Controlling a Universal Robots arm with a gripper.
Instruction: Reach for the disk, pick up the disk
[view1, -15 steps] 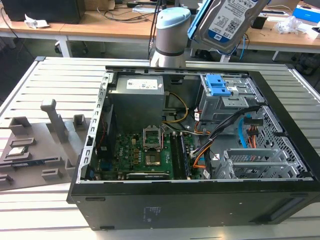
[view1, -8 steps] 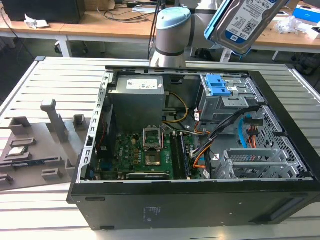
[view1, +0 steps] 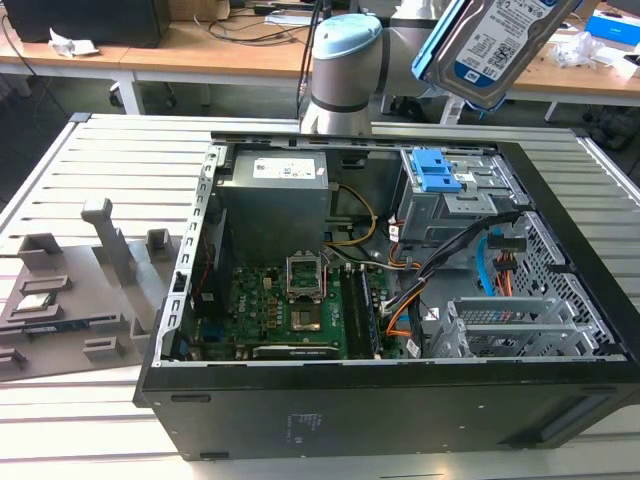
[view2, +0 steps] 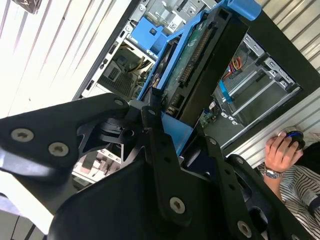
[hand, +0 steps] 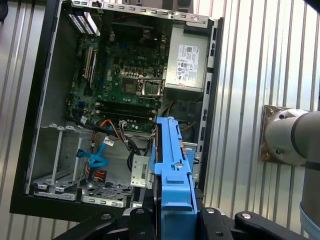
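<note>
Table (view1: 120, 170): slatted metal top, carrying all items below.

Computer case (view1: 350, 420): black tower on its side, open face up, spanning the table's middle to the edge at the exterior view's right.

Robot arm (view1: 345, 70): base at the table's far edge, behind the case.

Fixture tray (view1: 70, 290): grey, moulded, near the table edge at the exterior view's left; cut off by the frame.

Power supply (view1: 275, 200), motherboard (view1: 290, 310), drive cage (view1: 460, 195): inside the case.

Disk (view1: 500, 45): in the air above the case's far corner, tilted. The exterior view shows the labelled face, with the upper end cropped. In both wrist views it is seen edge-on, blue bracket (hand: 174, 170) foremost; the second wrist view adds the connector edge (view2: 200, 60).

Gripper (view2: 172, 125): black fingers clamped on the disk's bracket; contact partly hidden by the linkage.

Hand (view2: 280, 150): a person's, on a dark rounded object, beyond the table edge; striped sleeve cropped.
</note>
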